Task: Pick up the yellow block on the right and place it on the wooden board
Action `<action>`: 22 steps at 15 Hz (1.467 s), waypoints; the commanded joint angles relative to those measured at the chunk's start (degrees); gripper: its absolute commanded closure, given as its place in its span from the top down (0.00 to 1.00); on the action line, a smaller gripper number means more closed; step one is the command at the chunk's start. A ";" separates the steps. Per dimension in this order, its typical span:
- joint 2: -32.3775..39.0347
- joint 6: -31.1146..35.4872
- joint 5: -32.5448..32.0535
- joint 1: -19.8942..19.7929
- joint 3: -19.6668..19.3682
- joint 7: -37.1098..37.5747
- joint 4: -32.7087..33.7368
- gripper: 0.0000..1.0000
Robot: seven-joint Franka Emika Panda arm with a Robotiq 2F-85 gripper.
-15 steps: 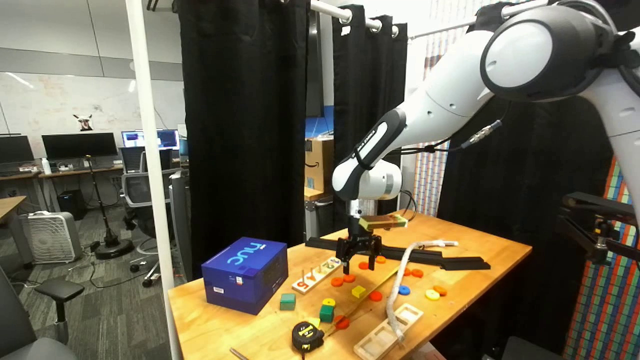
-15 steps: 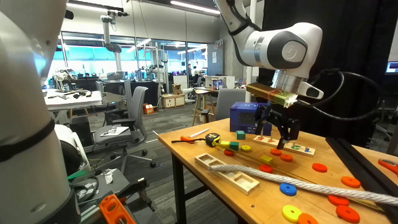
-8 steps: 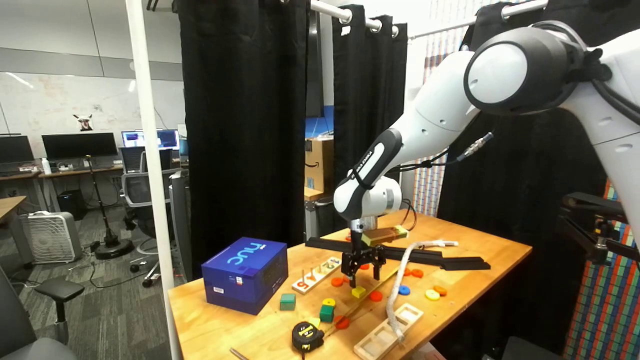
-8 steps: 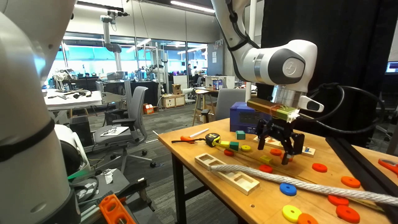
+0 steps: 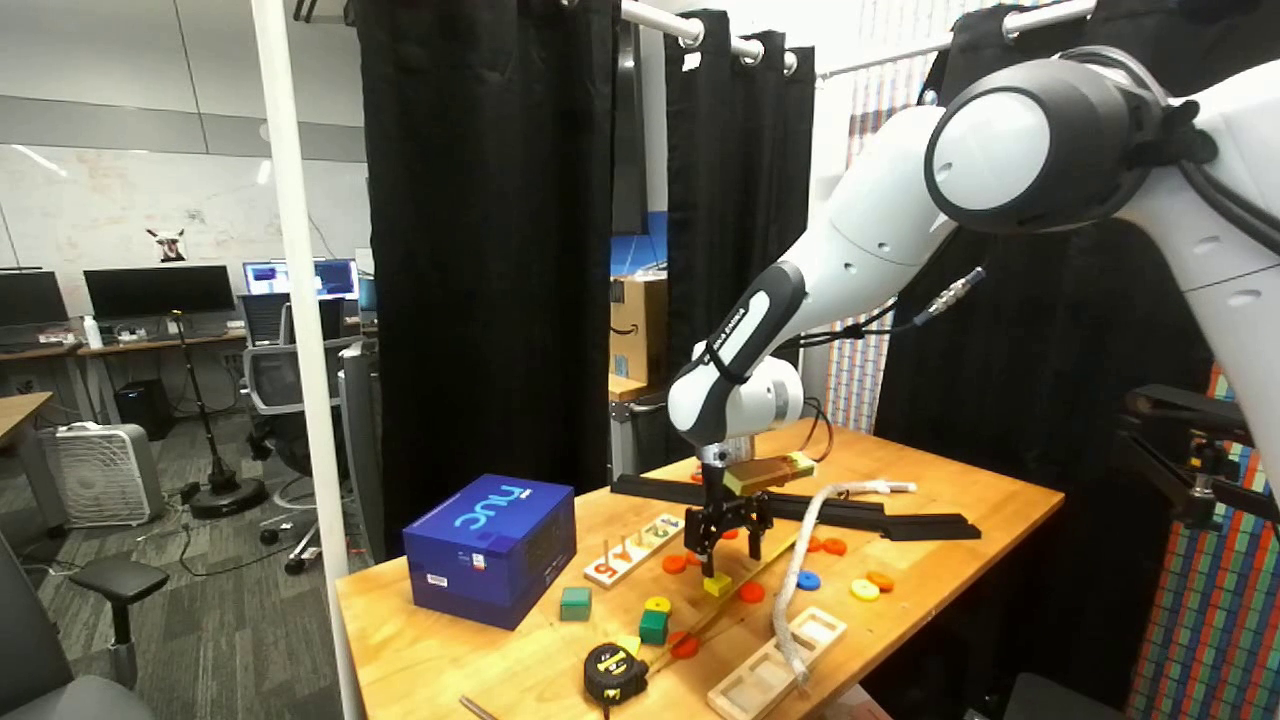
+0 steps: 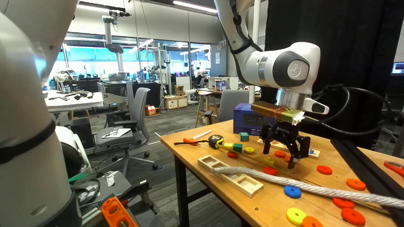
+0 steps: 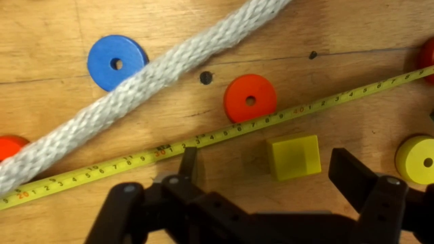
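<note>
While jaws stand wide apart, yellow block (image 7: 296, 157) lies ungripped on table (image 6: 271, 200)

Since the wrist view crops the gripper (image 7: 265, 159) at its lower edge, only the front part with both fingers (image 7: 352, 179) shows there. Fingers spread well past the block's width, nothing held. Seen from the wrist, block sits between them, gap on either side, closer to the finger at picture right. Height of the tips over the table: hard to judge. In an exterior view a fingertip overlaps the block's upper edge.

Wooden board (image 6: 252, 191) with square recesses is apart from the block, toward the table edge; rope (image 6: 315, 190) lies over it and hides part of the recesses. Rope runs out of frame at right in that view.

Peg board (image 5: 630, 562) with painted figures: middle blocked by the gripper in an exterior view. Blue box (image 6: 246, 121) also partly covered.

Wrist view, more crops: left-edge red disc (image 7: 10, 146) cut by frame and rope, right-edge red disc (image 7: 428, 56) barely in. Rope covers some of the blue disc (image 7: 106, 51).

Second yellow piece (image 6: 228, 145), between tape measure (image 6: 216, 142) and green block (image 6: 237, 148): shape unclear. Thin rod (image 5: 477, 708) cut off at bottom, can't identify.
</note>
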 commanded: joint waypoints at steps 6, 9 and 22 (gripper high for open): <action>0.22 3.07 -0.77 -0.29 1.84 0.56 -0.02 1.00; 0.59 3.79 -0.98 -0.05 2.30 0.70 -0.03 1.00; 1.73 7.05 -1.02 -0.35 2.52 0.46 -1.12 0.58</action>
